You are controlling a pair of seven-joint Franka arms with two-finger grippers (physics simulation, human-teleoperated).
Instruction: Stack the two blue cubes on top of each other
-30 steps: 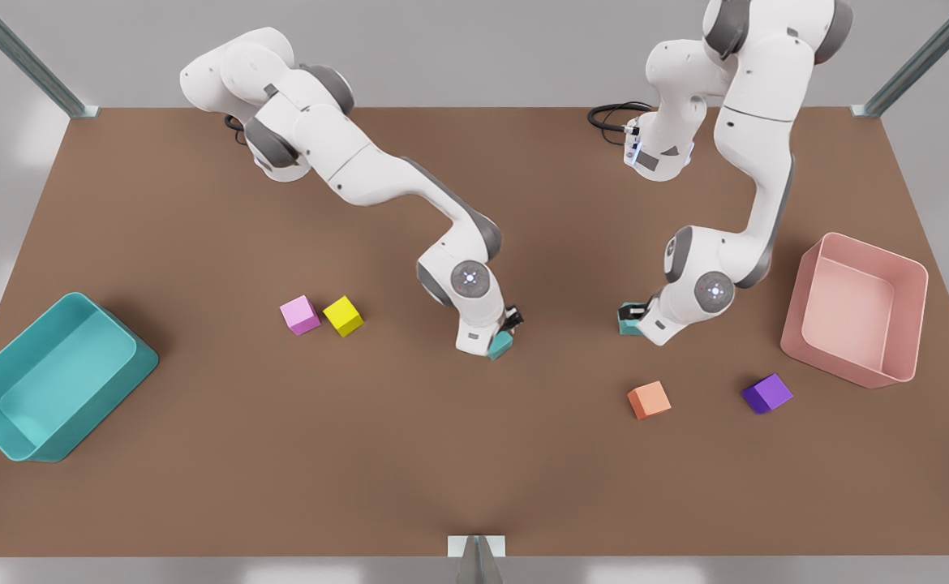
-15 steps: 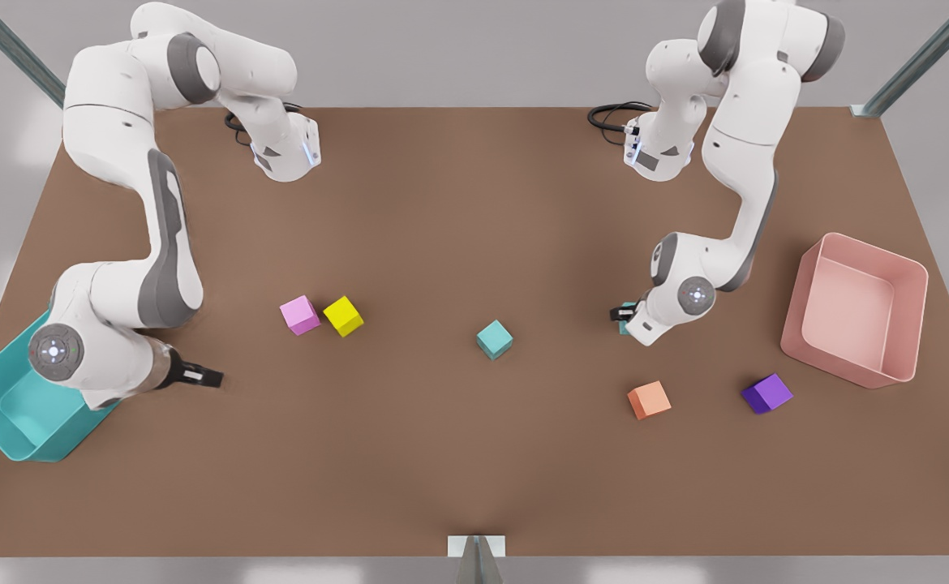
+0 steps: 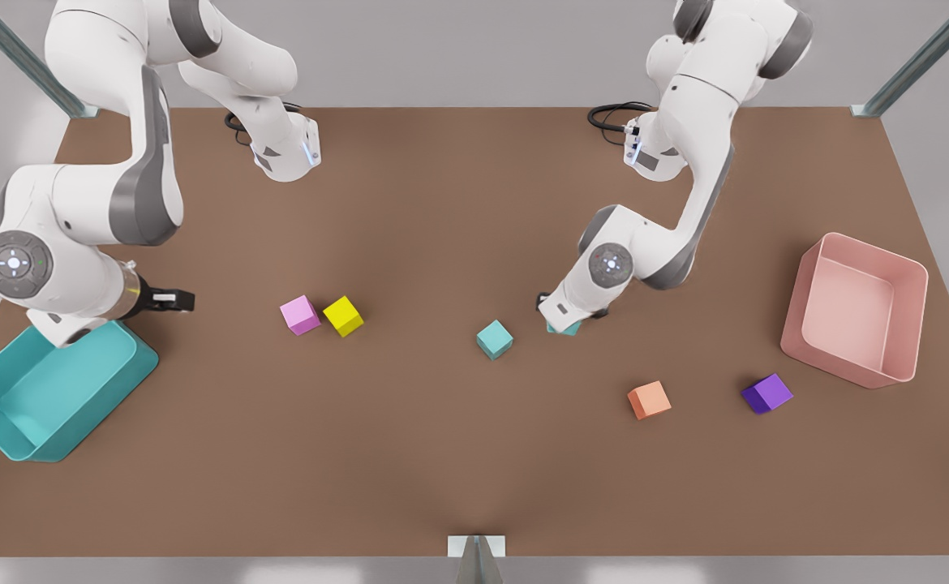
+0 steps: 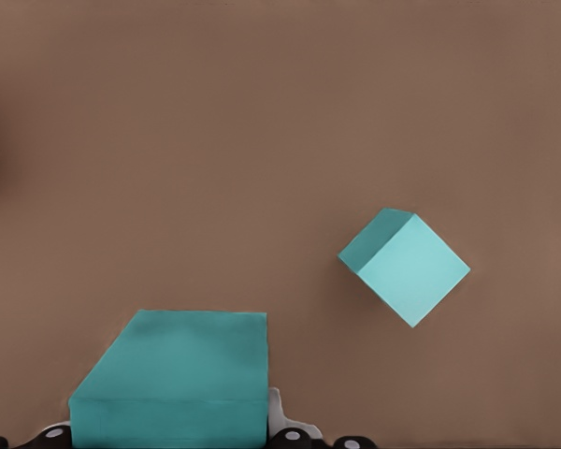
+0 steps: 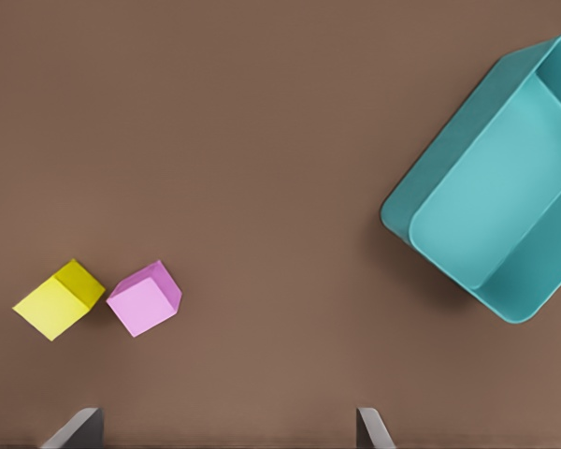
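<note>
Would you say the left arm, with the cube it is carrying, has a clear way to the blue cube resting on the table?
Probably yes. The left gripper holds one blue cube just beside the free blue cube, with bare table between them. The right gripper waits near the teal bin.

Bright, even, diffuse light falls from above across the matte brown tabletop point(image 3: 442, 454), with no glare on it. Shadows are soft and short: a dim patch sits beside the large teal plastic bin point(image 3: 53, 381), and the small coloured cubes cast faint smudges. Everything appears evenly in focus, with no visible edge distortion.
</note>
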